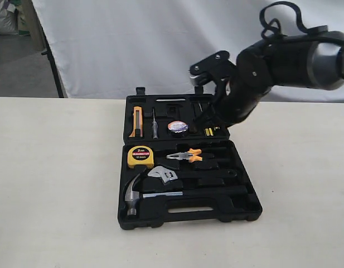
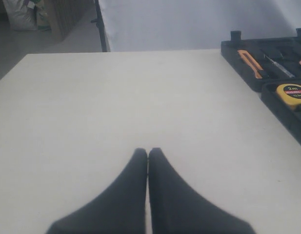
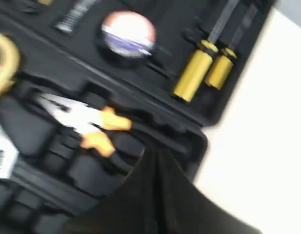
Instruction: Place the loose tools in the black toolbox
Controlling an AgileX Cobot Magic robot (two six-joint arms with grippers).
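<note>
Pale tabletop before white backdrop, carrying black toolbox opened flat. Holds claw hammer and adjustable wrench in near half, tape roll in far half, each apparently bedded in a moulded recess; loading judged complete. Right gripper above toolbox's right side, left gripper well left of toolbox, both pressed together on nothing, seemingly standing clear.

loads of bare table left of the toolbox, right arm hogging its far right corner
</note>
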